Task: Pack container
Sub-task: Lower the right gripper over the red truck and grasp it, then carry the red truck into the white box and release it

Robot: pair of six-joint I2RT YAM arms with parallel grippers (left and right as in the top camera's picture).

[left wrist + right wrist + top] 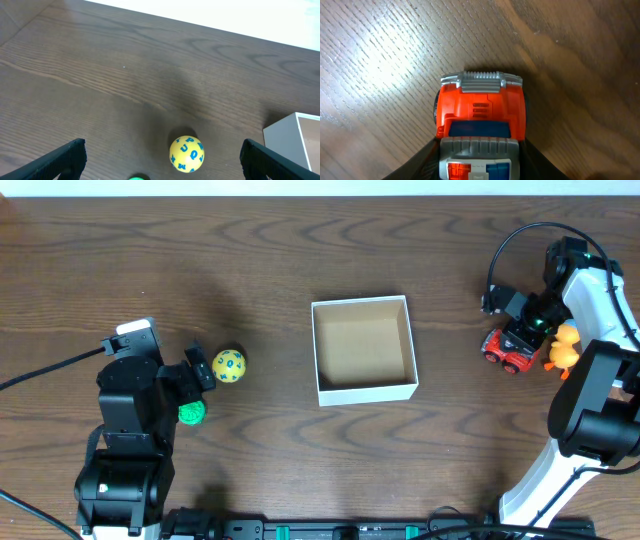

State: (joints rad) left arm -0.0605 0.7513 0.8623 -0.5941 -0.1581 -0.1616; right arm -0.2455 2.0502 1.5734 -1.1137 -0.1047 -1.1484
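The container (365, 391), a white square box with a tan inside, sits mid-table; its corner shows in the left wrist view (292, 135). A red toy truck (508, 350) stands at the right. My right gripper (522, 332) is shut on the truck (480, 110), its fingers pressing both sides. An orange duck (564, 347) sits just right of the truck. A yellow ball with blue letters (228, 366) lies left of the container, between my open left fingers (160, 160) in the wrist view (186, 154). A green ball (191, 413) lies partly under the left gripper (197, 370).
Dark wood table. The right arm's white base (560, 470) stands at the lower right, the left arm's black base (125, 470) at the lower left. A black cable (40, 370) runs off the left edge.
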